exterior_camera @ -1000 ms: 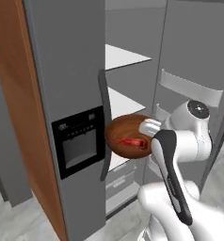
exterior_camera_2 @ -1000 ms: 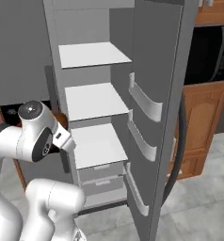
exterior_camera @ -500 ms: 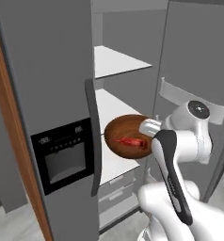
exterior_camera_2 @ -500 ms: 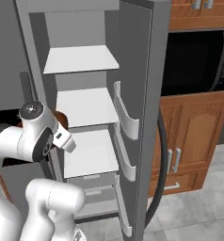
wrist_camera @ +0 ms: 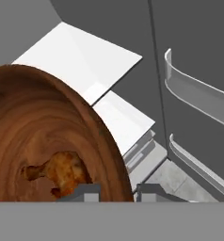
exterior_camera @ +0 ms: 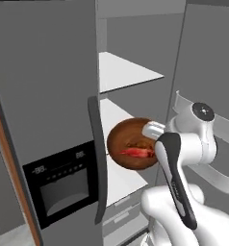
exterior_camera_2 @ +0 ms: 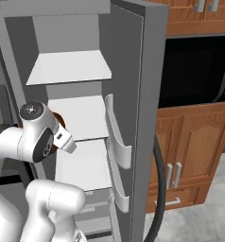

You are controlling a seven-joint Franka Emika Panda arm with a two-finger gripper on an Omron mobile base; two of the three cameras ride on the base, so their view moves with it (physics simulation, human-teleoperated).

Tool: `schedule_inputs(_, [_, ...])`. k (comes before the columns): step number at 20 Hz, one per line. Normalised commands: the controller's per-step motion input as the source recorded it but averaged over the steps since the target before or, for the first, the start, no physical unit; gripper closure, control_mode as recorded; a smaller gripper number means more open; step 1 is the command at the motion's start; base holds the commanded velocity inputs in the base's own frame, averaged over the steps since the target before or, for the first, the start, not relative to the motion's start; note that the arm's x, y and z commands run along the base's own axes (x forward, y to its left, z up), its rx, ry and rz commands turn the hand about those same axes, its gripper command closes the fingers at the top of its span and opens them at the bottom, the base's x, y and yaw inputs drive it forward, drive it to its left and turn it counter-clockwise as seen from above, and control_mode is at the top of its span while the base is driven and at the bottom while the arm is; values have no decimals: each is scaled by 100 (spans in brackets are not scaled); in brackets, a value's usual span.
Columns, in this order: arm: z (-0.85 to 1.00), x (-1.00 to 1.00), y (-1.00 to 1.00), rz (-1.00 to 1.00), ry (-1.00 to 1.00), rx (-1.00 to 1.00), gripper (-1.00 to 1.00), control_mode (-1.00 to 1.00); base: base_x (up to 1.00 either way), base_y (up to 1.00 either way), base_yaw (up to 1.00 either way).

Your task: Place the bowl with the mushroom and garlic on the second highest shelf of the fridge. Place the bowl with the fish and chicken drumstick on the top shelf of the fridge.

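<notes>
Holding brown bowl point(exterior_camera: 131, 150) beside fridge door handle point(exterior_camera: 98, 153)

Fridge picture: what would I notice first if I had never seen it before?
Probably the big dark brown bowl with red food in it, tipped on its side in front of the open fridge. The white robot arm holds it by the rim in its claw, level with the middle white shelf. Higher up, another white shelf catches the light, and wooden cupboards stand to the right.
</notes>
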Motion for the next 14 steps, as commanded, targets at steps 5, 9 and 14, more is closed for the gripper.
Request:
schedule_inputs(5, [10,0,-6,-6,-1,3,100,-100,0,-12,-2])
schedule_inputs(9, [58,12,-3,-24,-2,13,100,-100,0,0,0])
schedule_inputs(14, [88,11,-8,-27,0,20,100,-100,0,0,0])
